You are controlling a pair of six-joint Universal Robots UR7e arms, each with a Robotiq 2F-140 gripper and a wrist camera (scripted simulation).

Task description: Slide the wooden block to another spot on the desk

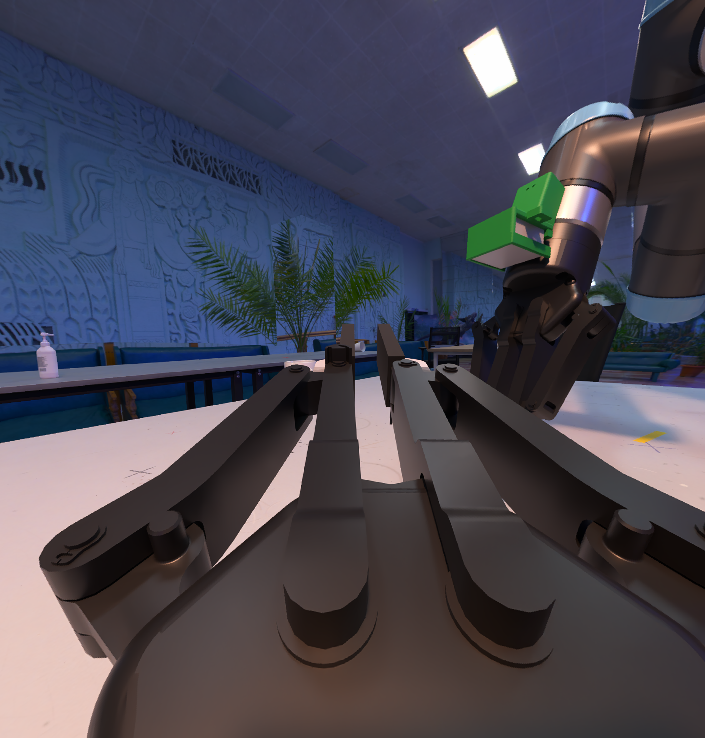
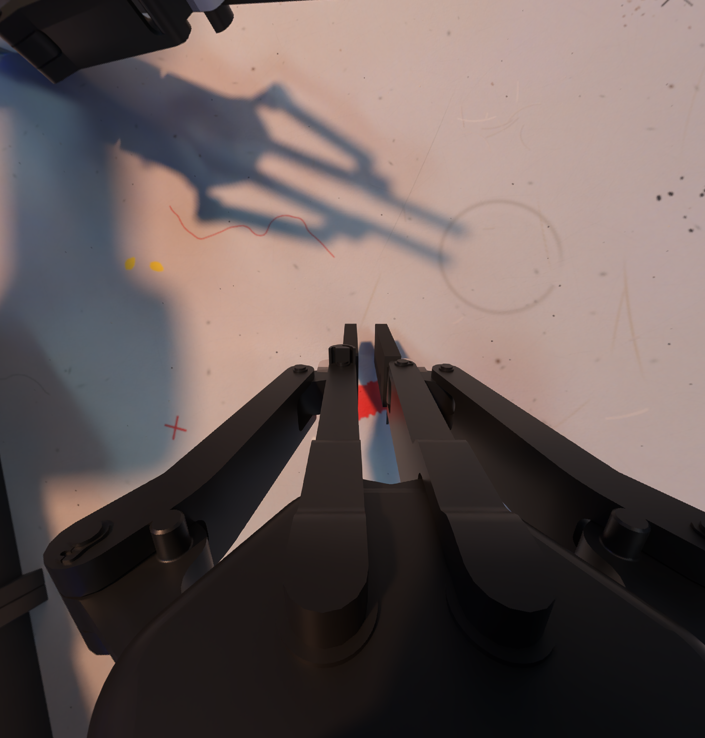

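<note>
No wooden block shows in either view. My left gripper is shut with nothing between its fingers and lies low over the pale desk, looking level across it. My right gripper is also shut and empty. It points down at the desk, with its tips close to the surface. In the left wrist view the right gripper stands just ahead and to the right, tips at the desk, with a green camera box on its wrist.
A red patch marks the desk under my right fingers. A strip of yellow tape lies on the desk to the right. A white pump bottle stands on a far table. Part of the left arm fills the right wrist view's top-left corner.
</note>
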